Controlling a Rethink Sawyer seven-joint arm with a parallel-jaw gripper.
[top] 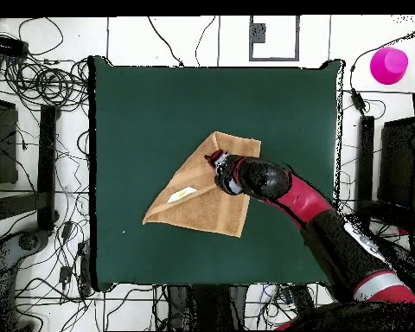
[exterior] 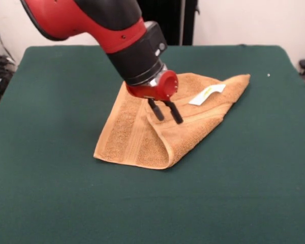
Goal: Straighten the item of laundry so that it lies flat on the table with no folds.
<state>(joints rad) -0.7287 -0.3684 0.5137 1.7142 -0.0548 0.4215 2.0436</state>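
Observation:
The golden-tan towel [exterior: 142, 137] lies near the middle of the green table [exterior: 51, 168], folded over on itself into a rough triangle, with a rounded fold at its front corner. Its white label [exterior: 207, 94] lies on top near the right point. A woven band runs down the left part. My gripper [exterior: 170, 120] is over the towel's middle at the folded edge, its two black fingers [exterior: 156, 111] apart with nothing between them. In the overhead view the towel [top: 194, 203] lies at the table's [top: 142, 104] centre, with the gripper [top: 216, 161] over its upper right part.
A pink cup-like object [top: 389, 65] stands off the table at the top right of the overhead view. Cables and equipment lie on the floor all round the table. A tiny white speck [exterior: 268, 75] lies on the cloth.

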